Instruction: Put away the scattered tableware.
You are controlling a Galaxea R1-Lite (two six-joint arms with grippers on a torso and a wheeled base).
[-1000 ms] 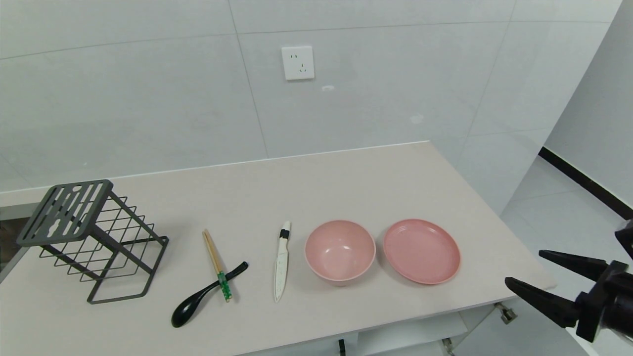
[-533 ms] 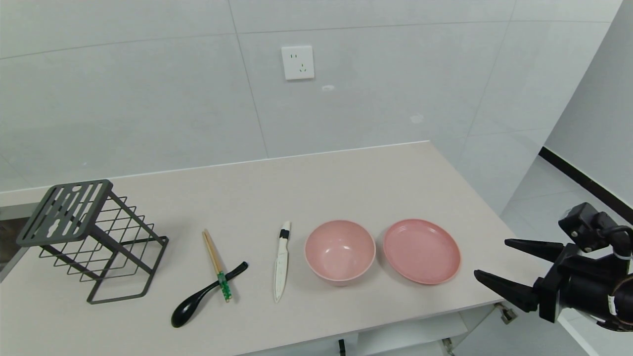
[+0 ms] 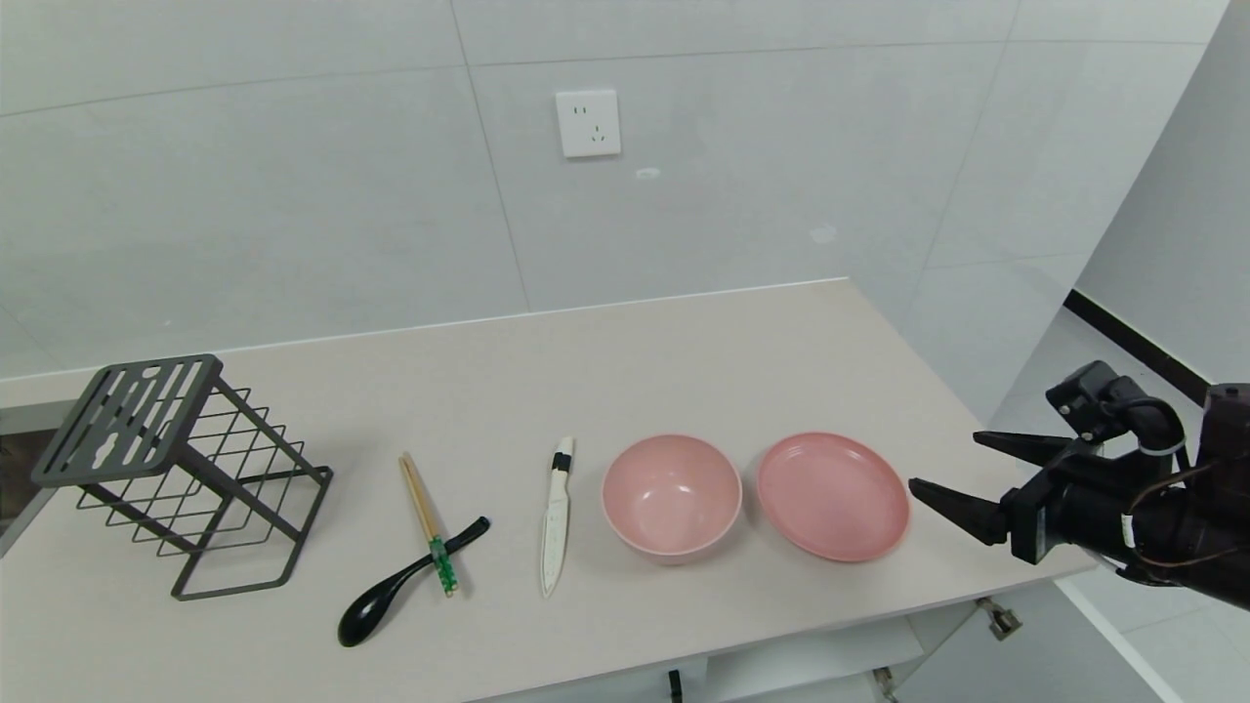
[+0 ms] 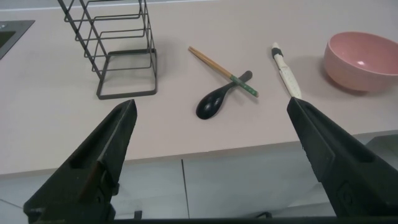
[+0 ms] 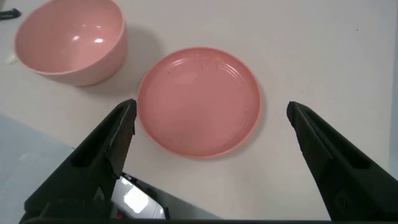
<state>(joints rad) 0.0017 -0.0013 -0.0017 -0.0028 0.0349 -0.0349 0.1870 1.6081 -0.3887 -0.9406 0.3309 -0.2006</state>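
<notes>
Here, right hand (image 3: 942, 459) spread wide, empty, beside plate (image 3: 832, 495), knife (image 3: 556, 515) lying front-to-back, tip toward front.

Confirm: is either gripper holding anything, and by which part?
Nothing is held. The right gripper is open near the pink plate, gripping nothing; the left gripper is open and empty.

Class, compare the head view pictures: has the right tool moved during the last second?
Yes. The right tool has come leftward and up toward the pink plate, which stayed put; its lower tip now lies off the plate's rim.
</notes>
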